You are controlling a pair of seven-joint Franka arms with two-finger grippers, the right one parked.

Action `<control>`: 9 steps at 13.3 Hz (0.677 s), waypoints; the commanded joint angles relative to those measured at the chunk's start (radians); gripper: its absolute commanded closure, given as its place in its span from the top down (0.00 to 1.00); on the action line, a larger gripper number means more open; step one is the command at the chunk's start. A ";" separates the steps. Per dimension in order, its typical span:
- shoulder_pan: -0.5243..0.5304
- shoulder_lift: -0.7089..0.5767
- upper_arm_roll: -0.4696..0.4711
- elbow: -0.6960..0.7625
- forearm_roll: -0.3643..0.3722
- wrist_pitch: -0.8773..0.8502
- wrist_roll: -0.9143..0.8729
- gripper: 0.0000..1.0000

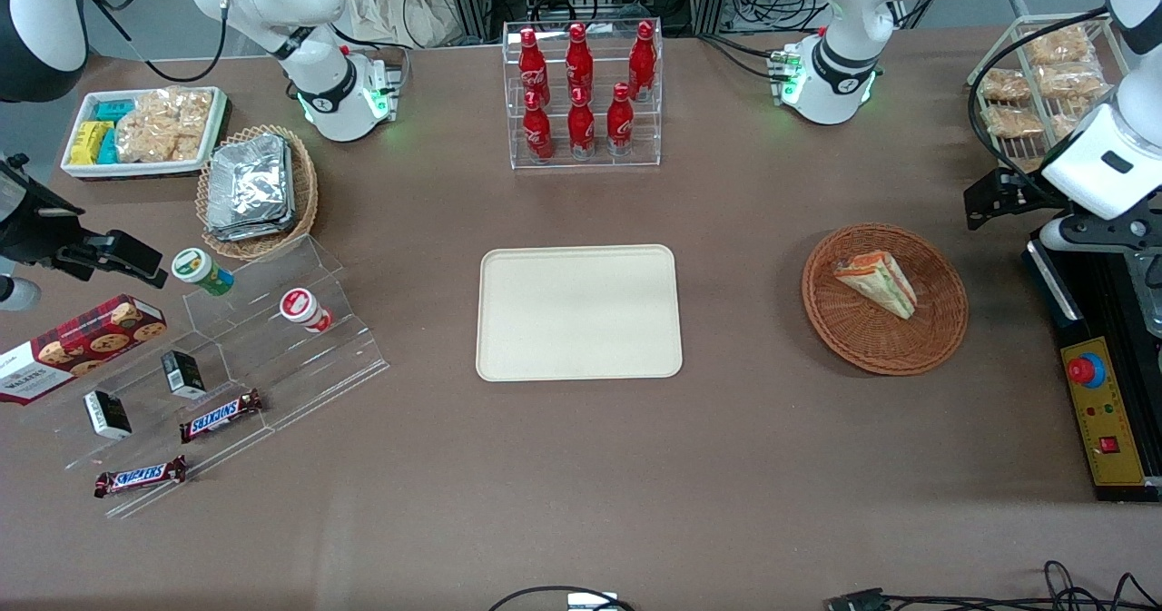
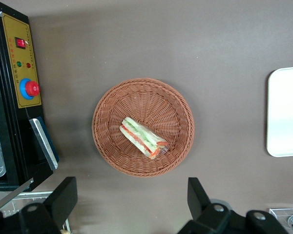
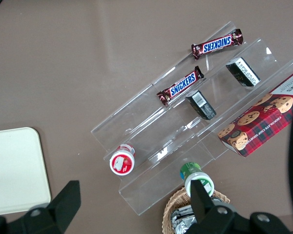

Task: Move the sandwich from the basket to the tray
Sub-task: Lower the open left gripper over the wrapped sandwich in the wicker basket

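The sandwich (image 1: 879, 282), a clear-wrapped wedge with green, orange and red filling, lies on its side in the round wicker basket (image 1: 885, 348) toward the working arm's end of the table. The cream tray (image 1: 579, 312) sits bare at the table's middle. My gripper (image 1: 989, 201) hangs high over the table beside the basket, farther from the front camera than the sandwich. In the left wrist view the gripper (image 2: 131, 197) is open, its black fingers (image 2: 63, 195) wide apart above bare cloth, just off the basket (image 2: 107, 146) rim. The sandwich (image 2: 143, 138) and the tray's edge (image 2: 285, 111) show there too.
A black control box with a red button (image 1: 1103, 411) stands beside the basket at the table's end. A wire rack of bread packs (image 1: 1044, 75) and a cola bottle rack (image 1: 581, 93) stand farther back. Toward the parked arm's end are an acrylic snack stand (image 1: 236, 348) and a foil-pack basket (image 1: 254, 189).
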 commanded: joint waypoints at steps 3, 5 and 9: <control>-0.001 -0.013 0.019 -0.005 -0.016 -0.048 0.015 1.00; 0.000 -0.004 0.020 -0.011 -0.016 -0.054 0.013 1.00; 0.000 0.008 0.020 -0.104 -0.008 -0.001 -0.156 1.00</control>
